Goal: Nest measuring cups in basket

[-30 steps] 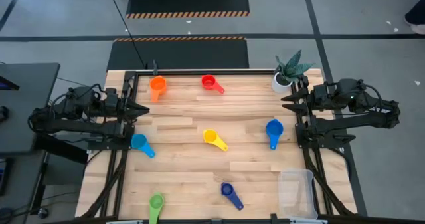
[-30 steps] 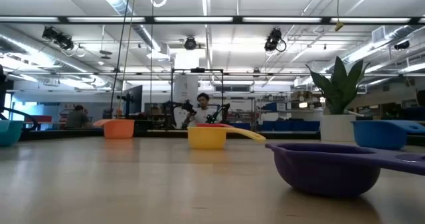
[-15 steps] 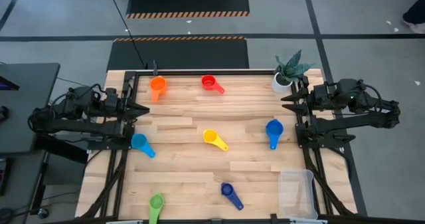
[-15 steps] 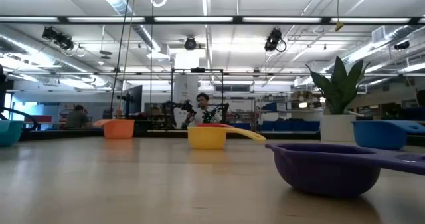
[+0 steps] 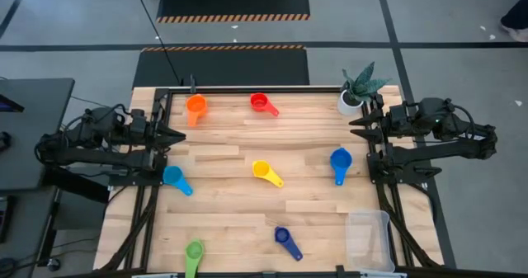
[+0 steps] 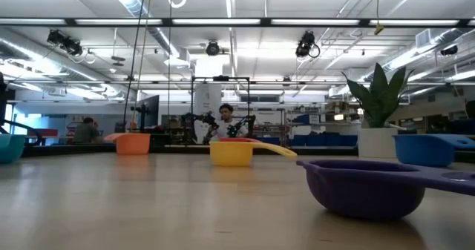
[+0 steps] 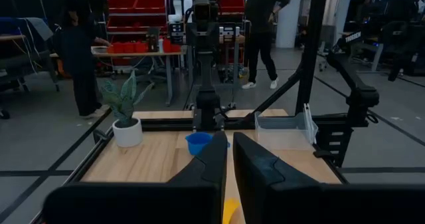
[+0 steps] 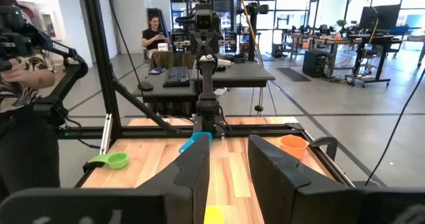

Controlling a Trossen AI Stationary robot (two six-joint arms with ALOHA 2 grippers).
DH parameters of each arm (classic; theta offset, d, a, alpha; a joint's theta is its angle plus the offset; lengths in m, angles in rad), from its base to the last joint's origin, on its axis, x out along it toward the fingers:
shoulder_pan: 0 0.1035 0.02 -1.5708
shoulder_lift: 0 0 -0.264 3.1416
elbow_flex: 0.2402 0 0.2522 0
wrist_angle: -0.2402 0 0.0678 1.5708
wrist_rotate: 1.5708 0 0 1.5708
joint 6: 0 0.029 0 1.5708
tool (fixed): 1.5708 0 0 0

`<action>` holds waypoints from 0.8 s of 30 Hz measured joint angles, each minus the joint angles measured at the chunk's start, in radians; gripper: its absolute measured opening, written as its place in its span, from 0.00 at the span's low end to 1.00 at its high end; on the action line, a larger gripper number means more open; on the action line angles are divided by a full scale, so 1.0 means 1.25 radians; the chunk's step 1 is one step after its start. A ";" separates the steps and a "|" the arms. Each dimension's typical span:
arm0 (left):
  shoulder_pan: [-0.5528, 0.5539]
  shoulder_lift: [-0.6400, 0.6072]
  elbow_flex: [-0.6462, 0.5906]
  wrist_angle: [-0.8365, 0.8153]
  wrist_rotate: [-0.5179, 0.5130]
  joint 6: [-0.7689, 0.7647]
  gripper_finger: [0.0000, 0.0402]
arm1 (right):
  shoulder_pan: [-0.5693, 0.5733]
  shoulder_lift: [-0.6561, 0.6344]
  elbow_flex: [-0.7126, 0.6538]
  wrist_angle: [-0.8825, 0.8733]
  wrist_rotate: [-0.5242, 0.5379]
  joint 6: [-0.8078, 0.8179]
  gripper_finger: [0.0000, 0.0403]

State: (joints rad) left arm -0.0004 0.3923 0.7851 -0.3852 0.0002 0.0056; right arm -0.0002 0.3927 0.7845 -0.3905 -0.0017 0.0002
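Wooden counter (image 5: 231,204) carries your measuring cups scattered well apart: orange (image 5: 195,106), red (image 5: 261,104), yellow (image 5: 264,171), blue (image 5: 340,161), light blue (image 5: 174,177), dark blue (image 5: 285,239), green (image 5: 194,252). You see the clear basket (image 5: 368,239) at the near right corner. Left gripper (image 5: 175,135) and right gripper (image 5: 358,122) wait at the counter's sides, jaws narrow, holding nothing.

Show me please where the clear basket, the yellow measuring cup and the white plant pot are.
basket (image 5: 368,239): high view, on its clear floor.
yellow measuring cup (image 5: 261,170): high view, on its round bowl.
white plant pot (image 5: 349,104): high view, on its white side.
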 joint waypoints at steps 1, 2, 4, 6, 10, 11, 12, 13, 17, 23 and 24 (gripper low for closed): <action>0.000 0.000 0.000 0.011 0.000 0.003 0.09 | 0.000 0.000 0.000 0.000 0.000 0.000 0.27; 0.000 0.000 0.000 0.023 0.000 0.005 0.09 | 0.000 0.000 0.000 0.000 0.000 0.000 0.27; 0.000 0.000 0.000 0.053 0.000 0.009 0.09 | 0.000 0.000 0.000 0.000 0.000 0.000 0.27; 0.000 0.000 0.003 0.066 0.000 0.013 0.09 | 0.000 0.000 0.000 0.000 0.000 0.000 0.27; 0.000 0.021 0.044 -0.020 0.000 0.075 0.09 | 0.000 0.000 0.000 0.000 0.000 0.000 0.27; 0.000 0.033 0.055 -0.057 0.000 0.087 0.09 | 0.000 0.000 0.000 0.000 0.000 0.000 0.27; 0.000 0.050 0.066 -0.094 -0.001 0.092 0.09 | 0.000 0.000 0.000 0.000 0.000 0.000 0.27; 0.000 0.068 0.078 -0.128 -0.005 0.092 0.09 | 0.000 0.000 0.000 0.000 0.000 0.000 0.27; 0.000 0.144 0.112 -0.225 -0.026 0.079 0.09 | 0.000 0.000 0.000 0.000 0.000 0.000 0.27; 0.000 0.262 0.151 -0.323 -0.055 -0.064 0.09 | 0.000 0.000 0.000 0.001 0.000 0.000 0.27; 0.000 0.277 0.156 -0.328 -0.053 -0.076 0.09 | 0.000 0.000 0.000 0.001 0.000 0.000 0.27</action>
State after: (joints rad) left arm -0.0006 0.7385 0.9798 -0.7951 -0.0662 -0.0899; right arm -0.0004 0.3924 0.7847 -0.3889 -0.0017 0.0002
